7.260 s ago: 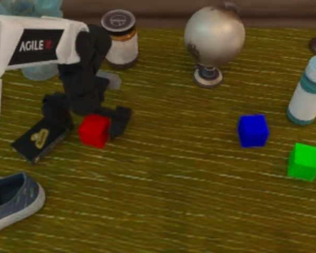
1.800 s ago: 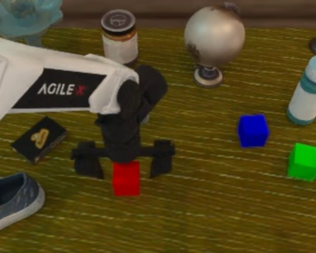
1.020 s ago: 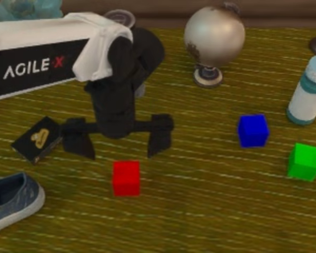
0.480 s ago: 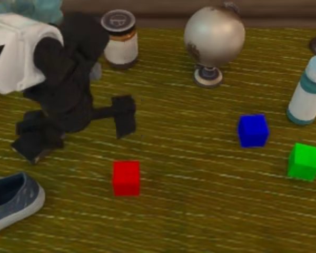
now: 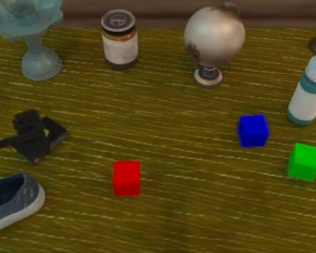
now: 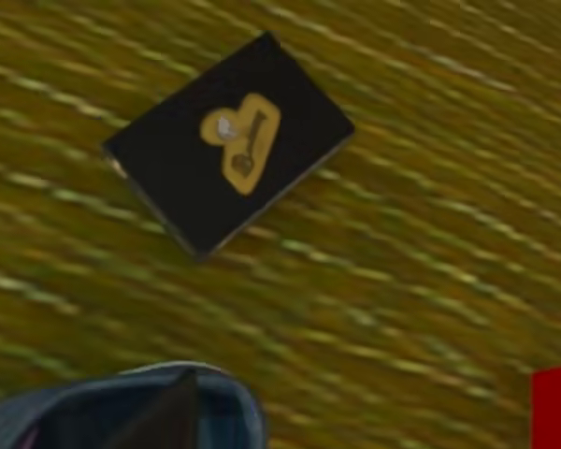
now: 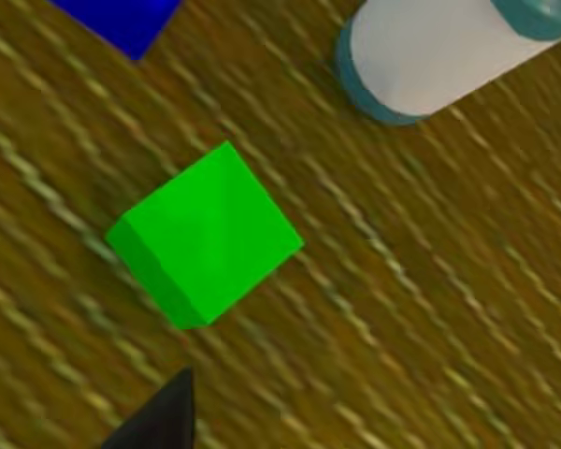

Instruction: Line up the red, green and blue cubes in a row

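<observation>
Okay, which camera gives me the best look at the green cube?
The right wrist view: the green cube fills the middle of the picture, with two faces showing. The top view shows it whole too, but small, near the table's right edge. The left wrist view does not show it at all.

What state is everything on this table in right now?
red cube: flat on the cloth, alone, nothing holding it
blue cube: resting, apart from the green one
green cube: resting near the right edge
white jar: upright, lid on
globe: upright
left gripper: over the black card, far left
</observation>
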Robot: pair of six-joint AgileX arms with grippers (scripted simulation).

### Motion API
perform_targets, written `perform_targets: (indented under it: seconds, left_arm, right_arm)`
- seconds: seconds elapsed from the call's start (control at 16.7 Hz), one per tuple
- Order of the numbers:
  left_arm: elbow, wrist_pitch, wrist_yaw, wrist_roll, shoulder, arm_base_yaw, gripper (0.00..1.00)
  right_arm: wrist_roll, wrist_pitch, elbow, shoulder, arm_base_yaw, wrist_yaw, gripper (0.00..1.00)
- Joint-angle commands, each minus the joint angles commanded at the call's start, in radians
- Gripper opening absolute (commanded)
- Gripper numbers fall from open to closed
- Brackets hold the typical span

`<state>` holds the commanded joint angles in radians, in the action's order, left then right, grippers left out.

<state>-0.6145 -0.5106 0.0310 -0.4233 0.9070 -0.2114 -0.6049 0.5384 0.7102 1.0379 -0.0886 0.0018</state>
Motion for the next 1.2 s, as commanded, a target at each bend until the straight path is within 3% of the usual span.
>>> perform_targets:
  seconds: [0.3,0.6,0.84,1.2]
  left_arm:
    - [0.358,0.231,-0.007,0.185,-0.470,0.136,1.00]
    - [0.557,0.420,-0.022,0.348,-0.776,0.209,1.00]
    - [0.611,0.505,-0.030,0.419,-0.900,0.230,1.00]
    - [0.615,0.511,-0.031,0.423,-0.907,0.231,1.00]
  right_arm:
    - [-0.257,0.233,0.295,0.443,-0.039,-0.001,1.00]
    - [-0.441,0.389,0.517,0.753,-0.067,-0.001,1.00]
    - [-0.511,0.445,0.606,0.863,-0.078,-0.001,1.00]
    - [-0.516,0.444,0.609,0.871,-0.074,-0.001,1.00]
